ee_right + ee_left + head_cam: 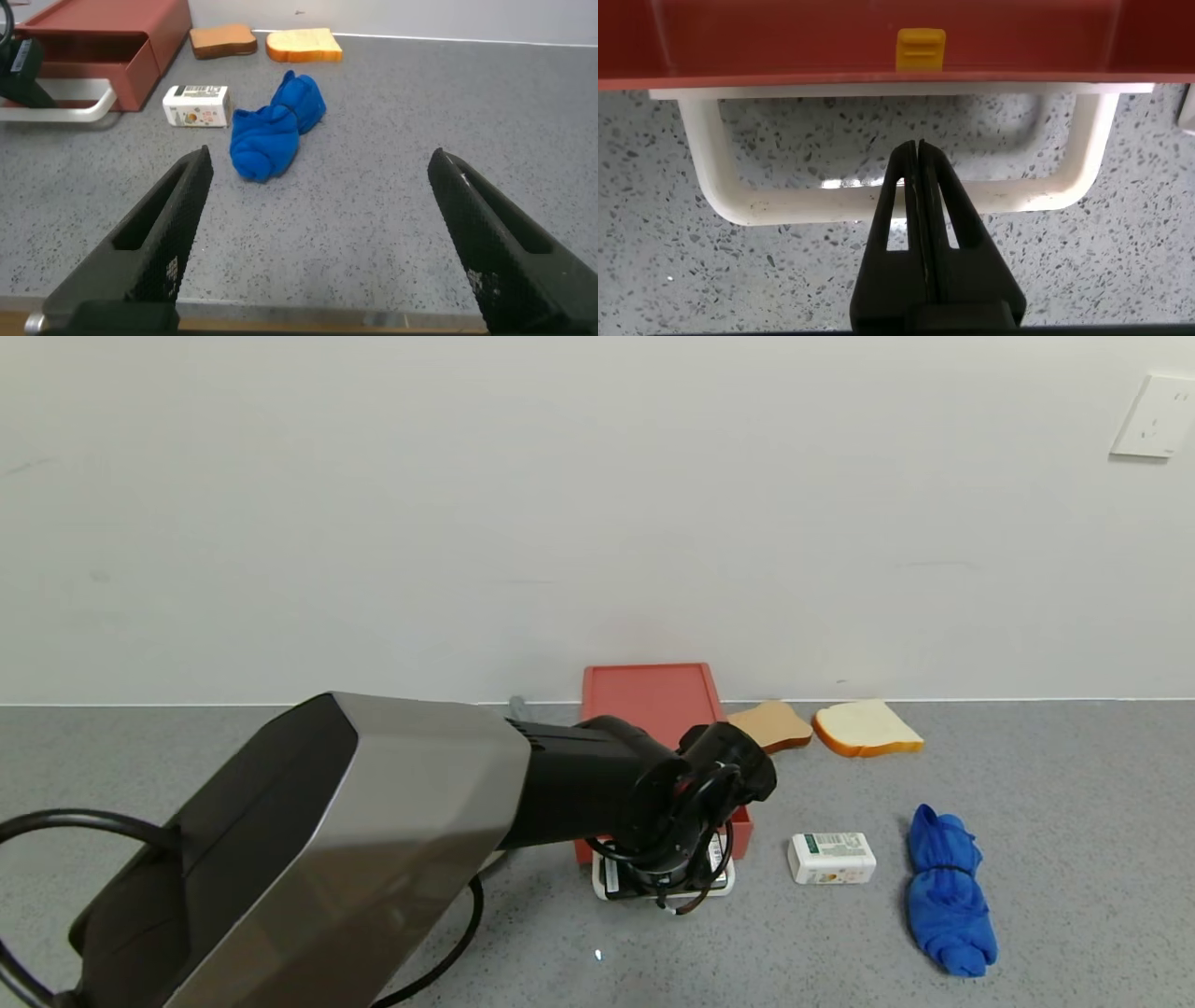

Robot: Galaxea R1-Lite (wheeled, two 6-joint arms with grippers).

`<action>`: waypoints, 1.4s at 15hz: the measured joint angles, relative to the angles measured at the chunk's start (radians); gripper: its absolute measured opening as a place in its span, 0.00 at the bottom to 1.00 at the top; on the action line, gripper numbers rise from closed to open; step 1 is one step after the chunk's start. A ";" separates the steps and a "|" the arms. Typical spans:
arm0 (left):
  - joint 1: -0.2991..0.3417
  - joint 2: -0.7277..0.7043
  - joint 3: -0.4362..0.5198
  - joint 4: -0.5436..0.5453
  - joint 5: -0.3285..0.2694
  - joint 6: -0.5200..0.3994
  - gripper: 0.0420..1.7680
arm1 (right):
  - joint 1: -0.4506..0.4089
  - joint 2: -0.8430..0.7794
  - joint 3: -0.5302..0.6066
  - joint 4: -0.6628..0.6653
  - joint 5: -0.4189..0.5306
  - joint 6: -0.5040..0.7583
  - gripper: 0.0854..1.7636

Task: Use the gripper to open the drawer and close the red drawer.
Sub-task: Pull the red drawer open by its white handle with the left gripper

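The red drawer (650, 698) is a flat salmon-red box against the back wall, with its white loop handle (665, 894) facing me. In the left wrist view the red drawer front (785, 47) carries a small yellow catch (921, 47). My left gripper (668, 873) hangs over the handle and is shut with nothing between its fingers. Its tips (918, 149) cross the handle's bar (785, 207) and point into the loop. My right gripper (322, 233) stands open and empty, low over the counter to the right, out of the head view.
A white labelled box (832, 857) and a rolled blue cloth (947, 891) lie right of the drawer. Two bread slices, brown (771, 724) and white (866, 727), lie by the wall. My left arm's bulky silver casing (317, 849) fills the lower left.
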 joint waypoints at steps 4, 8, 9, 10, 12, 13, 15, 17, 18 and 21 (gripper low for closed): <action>-0.024 -0.026 0.047 0.006 -0.019 -0.023 0.04 | 0.000 0.000 0.000 0.000 0.000 0.000 0.96; -0.050 -0.047 0.087 0.011 -0.021 -0.026 0.04 | 0.000 0.000 0.000 0.001 0.000 0.000 0.96; -0.055 -0.050 0.094 0.013 -0.021 -0.025 0.04 | 0.000 0.000 0.000 0.001 0.000 0.000 0.96; -0.060 -0.053 0.099 0.015 -0.023 -0.025 0.04 | 0.000 0.000 0.000 0.000 0.000 0.000 0.96; -0.067 -0.062 0.113 0.017 -0.025 -0.026 0.04 | 0.000 0.000 0.000 0.000 0.000 0.000 0.96; -0.071 -0.067 0.121 0.016 -0.024 -0.026 0.04 | 0.000 0.000 0.000 0.000 0.000 0.000 0.96; -0.080 -0.076 0.139 0.016 -0.025 -0.045 0.04 | 0.000 0.000 0.000 0.000 0.000 0.000 0.96; -0.086 -0.083 0.146 0.016 -0.024 -0.048 0.04 | 0.000 0.000 0.000 0.000 0.000 0.000 0.96; -0.089 -0.086 0.148 0.016 -0.023 -0.048 0.04 | 0.000 0.000 0.000 0.001 -0.001 0.000 0.96; -0.093 -0.103 0.156 0.015 -0.022 -0.048 0.04 | 0.000 0.000 0.000 0.001 0.000 0.000 0.96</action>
